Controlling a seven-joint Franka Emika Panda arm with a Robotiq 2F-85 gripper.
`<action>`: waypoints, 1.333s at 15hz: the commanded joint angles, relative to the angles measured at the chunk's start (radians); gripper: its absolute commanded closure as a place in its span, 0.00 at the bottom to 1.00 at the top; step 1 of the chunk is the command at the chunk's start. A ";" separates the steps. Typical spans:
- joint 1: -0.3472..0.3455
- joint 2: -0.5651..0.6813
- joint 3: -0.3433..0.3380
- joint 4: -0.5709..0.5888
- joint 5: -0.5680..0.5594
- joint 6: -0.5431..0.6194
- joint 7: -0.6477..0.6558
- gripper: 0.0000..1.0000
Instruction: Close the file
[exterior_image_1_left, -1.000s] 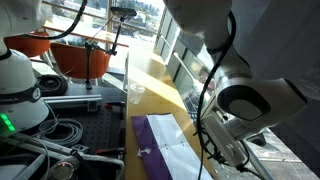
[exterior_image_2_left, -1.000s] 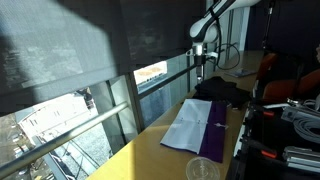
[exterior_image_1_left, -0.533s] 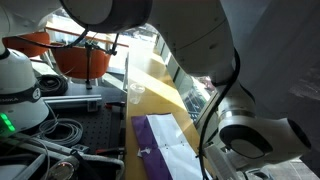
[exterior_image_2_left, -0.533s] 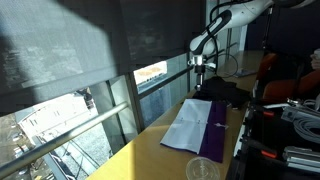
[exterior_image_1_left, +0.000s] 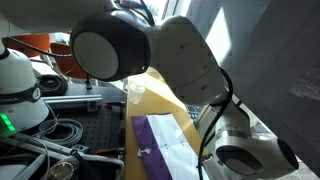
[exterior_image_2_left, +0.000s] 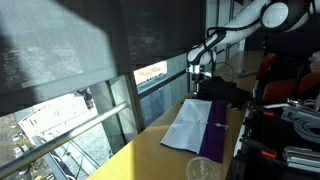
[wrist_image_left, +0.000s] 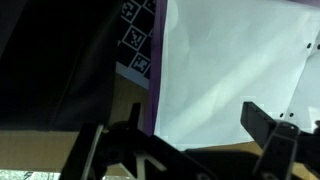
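Observation:
The file lies open and flat on the wooden table. In both exterior views I see its purple cover (exterior_image_1_left: 152, 138) (exterior_image_2_left: 214, 138) beside its white paper sheets (exterior_image_1_left: 180, 160) (exterior_image_2_left: 188, 125). My gripper (exterior_image_2_left: 201, 86) hangs above the far end of the file, apart from it. In the wrist view the white sheets (wrist_image_left: 230, 70) fill much of the right side of the frame, with the purple edge (wrist_image_left: 155, 75) on their left. My gripper (wrist_image_left: 200, 135) is open and empty, its two black fingers spread over the paper's edge. In an exterior view the arm's body (exterior_image_1_left: 170, 55) hides the gripper.
A small black-and-white checkered card (wrist_image_left: 135, 45) lies beside the purple edge. A dark cloth (exterior_image_2_left: 225, 92) lies at the file's far end. A clear cup (exterior_image_2_left: 203, 170) (exterior_image_1_left: 135, 93) stands on the table. Cables (exterior_image_1_left: 60, 130) and equipment line one side, window glass the other.
The arm has swung and lowered the gripper toward the far end of the file. The file has not moved. The gripper stays open.

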 joint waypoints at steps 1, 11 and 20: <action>-0.006 0.098 0.020 0.157 -0.022 -0.055 0.040 0.00; -0.013 0.220 0.043 0.329 -0.014 -0.140 0.080 0.03; -0.027 0.236 0.046 0.389 0.029 -0.214 0.090 0.80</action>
